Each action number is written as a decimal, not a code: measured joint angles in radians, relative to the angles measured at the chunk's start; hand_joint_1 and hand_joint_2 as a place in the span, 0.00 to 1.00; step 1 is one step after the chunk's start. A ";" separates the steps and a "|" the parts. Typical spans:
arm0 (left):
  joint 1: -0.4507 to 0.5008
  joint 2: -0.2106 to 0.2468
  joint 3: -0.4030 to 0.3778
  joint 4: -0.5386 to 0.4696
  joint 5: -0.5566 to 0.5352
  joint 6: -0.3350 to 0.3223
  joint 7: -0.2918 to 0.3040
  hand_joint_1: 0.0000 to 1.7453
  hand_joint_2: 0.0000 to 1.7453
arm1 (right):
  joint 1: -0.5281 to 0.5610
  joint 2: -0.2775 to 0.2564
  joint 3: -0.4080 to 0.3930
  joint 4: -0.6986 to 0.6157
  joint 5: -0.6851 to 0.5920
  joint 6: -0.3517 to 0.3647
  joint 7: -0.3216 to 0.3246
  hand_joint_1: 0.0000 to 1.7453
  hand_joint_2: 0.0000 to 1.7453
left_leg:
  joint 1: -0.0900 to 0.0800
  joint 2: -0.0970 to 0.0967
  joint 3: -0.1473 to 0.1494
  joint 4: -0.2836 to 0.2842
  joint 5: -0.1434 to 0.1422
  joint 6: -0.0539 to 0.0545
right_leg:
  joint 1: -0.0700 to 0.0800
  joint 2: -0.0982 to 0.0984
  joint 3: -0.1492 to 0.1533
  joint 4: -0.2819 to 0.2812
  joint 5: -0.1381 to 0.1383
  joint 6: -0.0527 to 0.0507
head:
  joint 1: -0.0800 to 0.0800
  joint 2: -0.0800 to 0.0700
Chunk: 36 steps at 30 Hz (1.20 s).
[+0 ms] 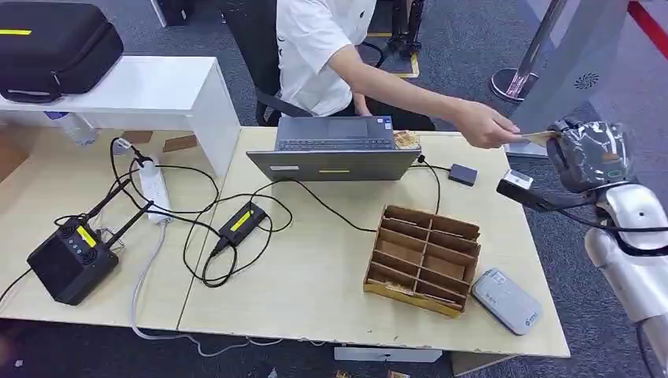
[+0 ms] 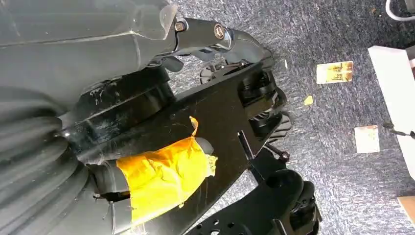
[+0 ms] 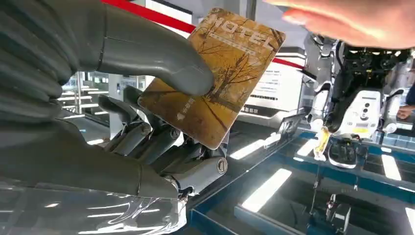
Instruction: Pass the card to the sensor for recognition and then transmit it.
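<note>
Brown card (image 3: 211, 78) pinched between right hand's (image 3: 122, 112) thumb and fingers, person's hand (image 1: 487, 126) just off it.

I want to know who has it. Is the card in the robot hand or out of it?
In. The right robot hand pinches the card between thumb and fingers, while a person's hand is just off its far edge.
</note>
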 joint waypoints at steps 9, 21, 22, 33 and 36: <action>0.000 0.003 0.000 0.000 0.005 -0.018 -0.007 0.00 1.00 | 0.013 -0.002 -0.010 -0.017 -0.001 0.014 -0.007 1.00 1.00 | 0.000 0.000 0.000 0.000 0.000 0.000 | 0.000 0.000 0.000 0.000 0.000 0.000 | 0.000 0.000; 0.009 0.005 0.009 0.002 0.053 -0.016 -0.034 0.00 1.00 | 0.357 -0.010 -0.184 -0.277 -0.137 -0.006 -0.026 1.00 1.00 | 0.000 -0.006 -0.002 0.000 0.000 0.000 | 0.000 -0.005 0.001 -0.001 -0.001 0.001 | 0.000 0.000; 0.010 0.005 0.012 0.002 0.057 -0.016 -0.036 0.00 1.00 | 0.401 -0.010 -0.212 -0.318 -0.142 -0.008 -0.034 1.00 1.00 | 0.000 -0.006 -0.002 0.000 0.000 0.000 | 0.000 -0.006 0.001 -0.001 -0.001 0.001 | 0.000 0.000; 0.013 0.005 0.026 0.002 0.078 -0.017 -0.042 0.00 1.00 | 0.737 -0.010 -0.428 -0.587 -0.140 -0.020 -0.058 1.00 1.00 | 0.000 -0.005 -0.002 -0.001 -0.001 0.000 | 0.000 -0.005 0.000 -0.001 -0.001 0.001 | 0.000 0.000; 0.013 0.005 0.029 0.002 0.081 -0.016 -0.042 0.00 1.00 | 0.782 -0.007 -0.460 -0.619 -0.138 -0.022 -0.064 1.00 1.00 | 0.000 -0.005 -0.002 -0.001 -0.001 0.000 | 0.000 -0.005 0.000 -0.001 -0.001 0.001 | 0.000 0.000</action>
